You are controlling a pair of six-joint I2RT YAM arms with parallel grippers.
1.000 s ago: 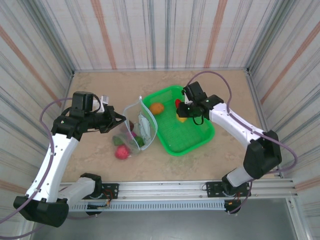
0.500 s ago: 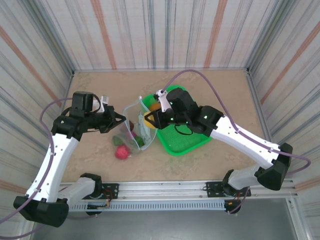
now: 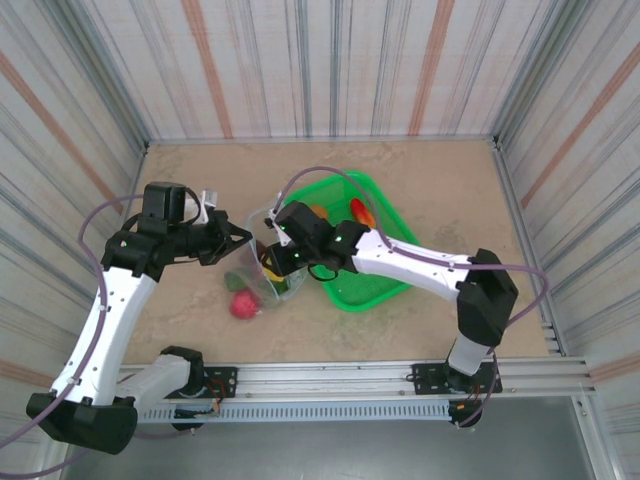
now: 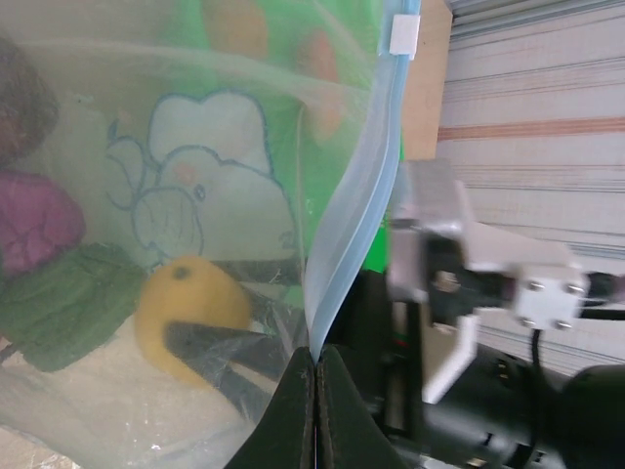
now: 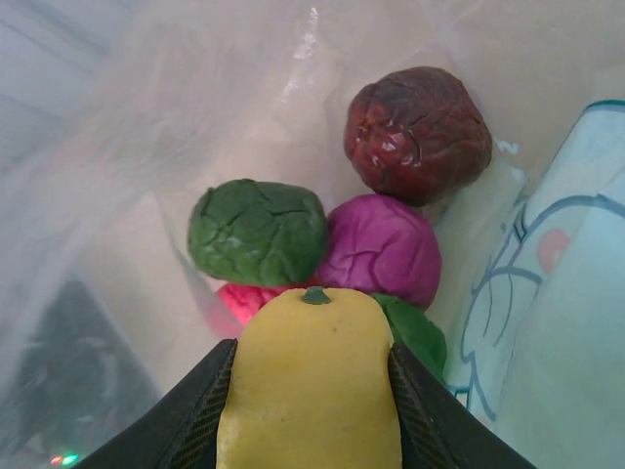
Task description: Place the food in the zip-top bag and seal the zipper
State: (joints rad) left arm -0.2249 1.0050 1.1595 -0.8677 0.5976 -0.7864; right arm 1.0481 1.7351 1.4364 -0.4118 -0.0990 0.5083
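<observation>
The clear zip-top bag [image 3: 262, 272] stands open on the table, left of the green basket. My left gripper [image 3: 243, 238] [image 4: 315, 357] is shut on the zipper [image 4: 352, 225], the pale bluish rim strip, and holds it up. My right gripper [image 3: 272, 262] [image 5: 309, 354] reaches into the bag's mouth, shut on a yellow fruit [image 5: 311, 391] [image 4: 190, 293]. Below it inside the bag lie a maroon piece [image 5: 418, 132], a magenta one [image 5: 381, 249] and a dark green one [image 5: 256, 233]. A pink-red piece [image 3: 243, 305] shows at the bag's lower left; whether it is inside I cannot tell.
The green mesh basket [image 3: 375, 278] sits right of the bag, under my right arm, with an orange piece [image 3: 318, 212] and a red piece [image 3: 360, 210] in it. Striped walls close in the beige table on three sides.
My right arm has swung left from the basket to the bag, carrying the yellow fruit into the bag's mouth. The left gripper has held still on the rim.
</observation>
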